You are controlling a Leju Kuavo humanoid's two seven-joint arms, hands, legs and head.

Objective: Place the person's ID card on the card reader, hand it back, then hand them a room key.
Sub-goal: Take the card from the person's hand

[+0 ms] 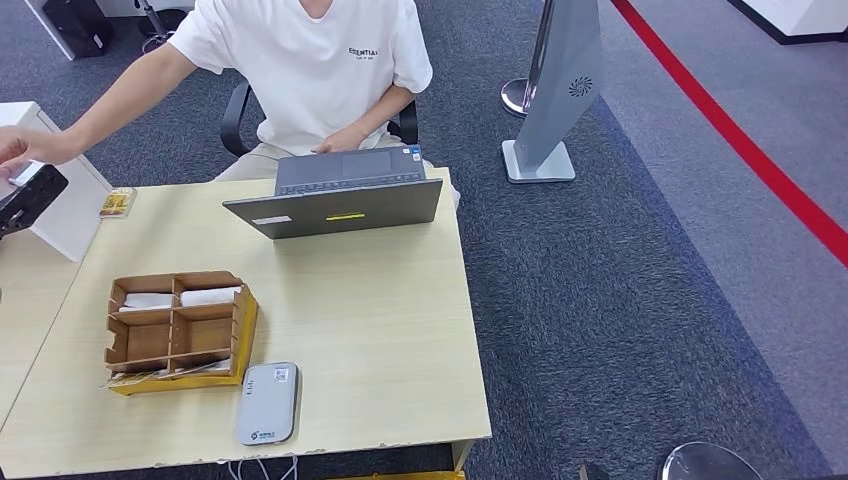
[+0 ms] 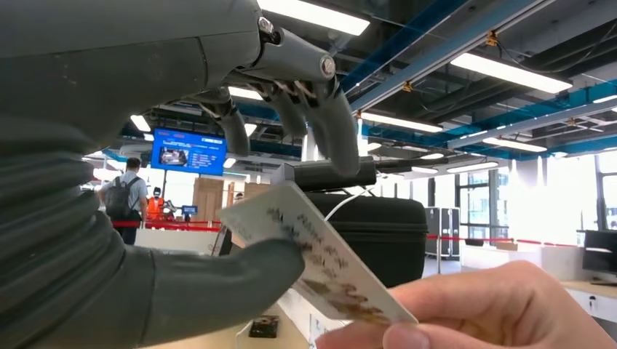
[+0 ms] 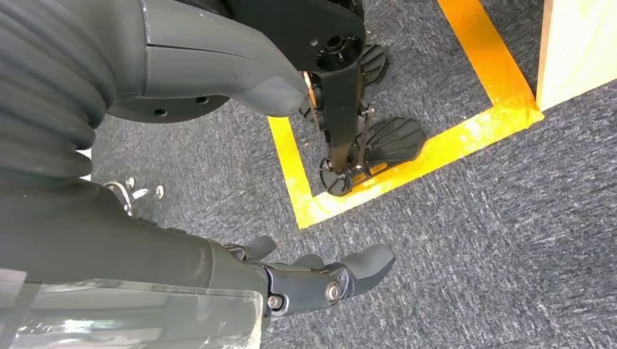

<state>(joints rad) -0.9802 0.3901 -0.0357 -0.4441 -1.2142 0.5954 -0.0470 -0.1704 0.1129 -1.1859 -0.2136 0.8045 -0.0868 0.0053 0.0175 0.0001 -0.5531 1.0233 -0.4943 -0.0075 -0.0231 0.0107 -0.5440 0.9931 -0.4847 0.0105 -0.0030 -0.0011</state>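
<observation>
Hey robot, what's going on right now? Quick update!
Left hand: thumb against ID card, person's hand holding the card's other end. Right hand hanging over the carpet, holding nothing. Card reader on the table, nothing on it.

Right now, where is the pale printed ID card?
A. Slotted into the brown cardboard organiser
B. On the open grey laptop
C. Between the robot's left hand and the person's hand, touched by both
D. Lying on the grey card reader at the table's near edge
C: in the left wrist view the pale printed ID card rests against the thumb of the robot's left hand while the person's hand pinches its other end.
</observation>
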